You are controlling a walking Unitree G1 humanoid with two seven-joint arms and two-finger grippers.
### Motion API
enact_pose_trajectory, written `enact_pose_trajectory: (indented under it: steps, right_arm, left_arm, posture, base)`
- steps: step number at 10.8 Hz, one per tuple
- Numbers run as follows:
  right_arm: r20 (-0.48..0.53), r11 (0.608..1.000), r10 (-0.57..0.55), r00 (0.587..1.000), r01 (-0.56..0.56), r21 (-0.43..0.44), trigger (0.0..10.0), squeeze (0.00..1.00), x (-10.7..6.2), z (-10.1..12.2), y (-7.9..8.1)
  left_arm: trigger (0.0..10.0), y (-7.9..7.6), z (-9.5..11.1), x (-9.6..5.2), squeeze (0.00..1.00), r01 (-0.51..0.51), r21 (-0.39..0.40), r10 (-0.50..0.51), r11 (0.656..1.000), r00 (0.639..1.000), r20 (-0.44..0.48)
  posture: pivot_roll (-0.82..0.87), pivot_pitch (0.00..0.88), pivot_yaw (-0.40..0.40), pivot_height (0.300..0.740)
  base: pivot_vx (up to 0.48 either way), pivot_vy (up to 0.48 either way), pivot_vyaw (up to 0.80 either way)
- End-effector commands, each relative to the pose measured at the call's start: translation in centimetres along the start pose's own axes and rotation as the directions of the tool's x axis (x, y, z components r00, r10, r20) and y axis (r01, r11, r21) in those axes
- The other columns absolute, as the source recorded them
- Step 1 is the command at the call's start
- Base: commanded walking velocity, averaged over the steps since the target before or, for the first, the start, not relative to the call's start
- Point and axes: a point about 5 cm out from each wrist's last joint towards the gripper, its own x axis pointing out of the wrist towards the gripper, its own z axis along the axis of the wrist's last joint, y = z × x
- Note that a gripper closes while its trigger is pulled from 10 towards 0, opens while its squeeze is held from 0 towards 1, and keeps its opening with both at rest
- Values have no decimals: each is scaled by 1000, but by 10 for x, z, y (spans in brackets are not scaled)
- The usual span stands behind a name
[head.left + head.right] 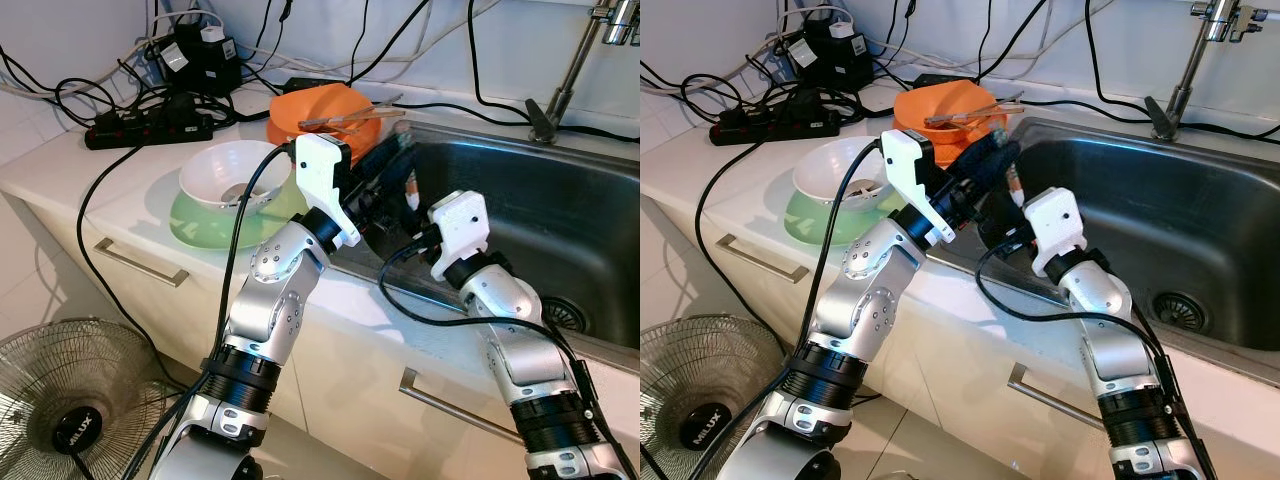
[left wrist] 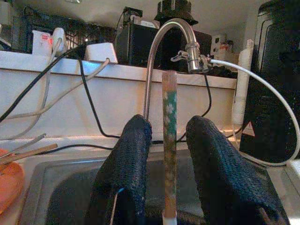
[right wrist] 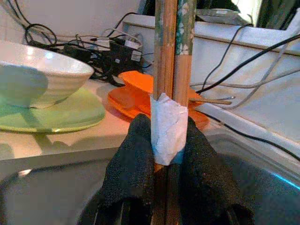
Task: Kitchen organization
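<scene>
I have both hands at the sink's near-left corner. My right hand is clamped on a taped pair of chopsticks. My left hand's fingers stand apart around one chopstick end; whether they touch it I cannot tell. At 10 o'clock on the table, an orange bowl holds more chopsticks; a white bowl sits on a green plate.

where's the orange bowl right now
In the left eye view the orange bowl sits on the counter at the sink's left rim, just behind the white bowl and green plate, with sticks lying across it.
</scene>
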Motion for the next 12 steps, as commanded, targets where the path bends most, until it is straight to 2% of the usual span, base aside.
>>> enact_pose_trajectory:
  steps: [1,3,4,7,10,11,12]
  right_arm:
    - [15,1000,-18,1000,18,-21,0,0,3,4,-4]
    - [5,998,-61,998,61,-31,0,0,4,1,-10]
    - [2,996,-81,997,81,-31,0,0,3,0,-13]
    - [-45,981,-186,981,183,-69,0,0,0,-12,-34]
    - [-84,944,-325,942,318,-85,0,0,-2,-21,-59]
    - [-93,935,-350,932,341,-97,3843,0,-2,-22,-65]
    - [-99,923,-381,919,372,-103,10000,0,-2,-24,-73]
  left_arm:
    - [10000,0,-1,-2,1000,-4,5,4,1000,1000,-6]
    - [10000,0,2,-3,1000,-7,30,7,1000,1000,-5]
    - [10000,-1,1,-4,0,-3,31,4,1000,1000,-10]
    - [10000,4,-4,-19,0,-33,36,35,999,998,-53]
    - [10000,17,-19,-51,0,-85,65,95,994,981,-167]
    - [10000,20,-27,-59,0,-96,66,108,993,973,-206]
    - [10000,21,-36,-67,0,-91,59,103,994,960,-260]
  posture:
    - [27,0,110,740]
    - [30,0,108,740]
    - [31,0,107,740]
    - [34,0,111,740]
    - [42,0,114,740]
    - [43,0,113,740]
    - [42,0,112,740]
  base:
    - [0,0,0]
    - [0,0,0]
    - [0,0,0]
    - [0,0,0]
    - [0,0,0]
    - [0,0,0]
    - [0,0,0]
